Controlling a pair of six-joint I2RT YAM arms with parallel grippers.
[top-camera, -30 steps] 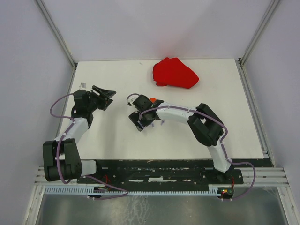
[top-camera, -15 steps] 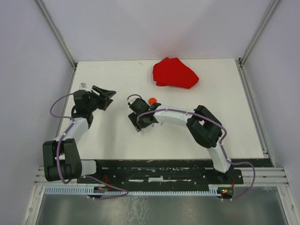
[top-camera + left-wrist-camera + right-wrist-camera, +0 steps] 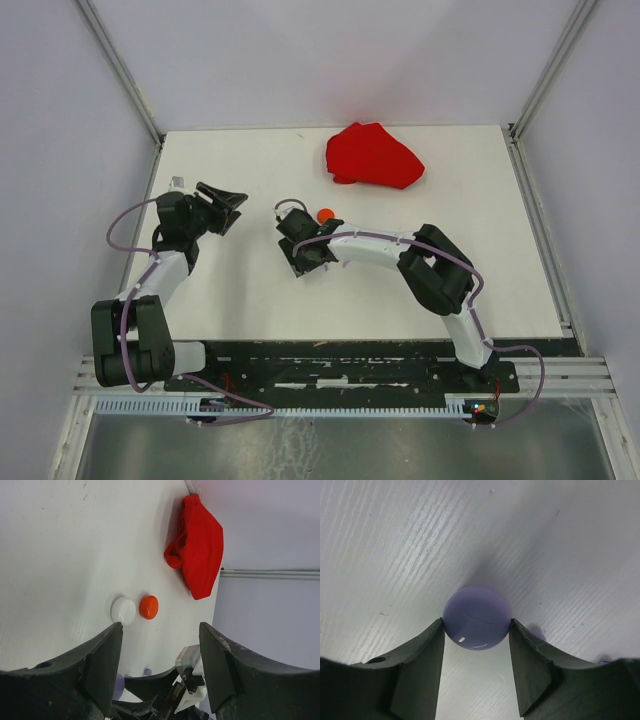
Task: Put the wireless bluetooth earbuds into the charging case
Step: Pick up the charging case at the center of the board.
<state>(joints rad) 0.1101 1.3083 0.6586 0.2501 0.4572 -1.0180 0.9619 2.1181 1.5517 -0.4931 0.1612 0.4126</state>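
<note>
Currently itemised: right gripper, closed against both sides of the lilac case, which sits flat on the table; the grip is probably meant to steady or lift it for loading. Lilac earbud (tiny, partly hidden by a finger) lies on the table just beside that case, not inserted. Left gripper, jaws apart and empty, is held aloft facing the white case and red case, likely awaiting its turn.

Right pincer tighter around lilac case
</note>
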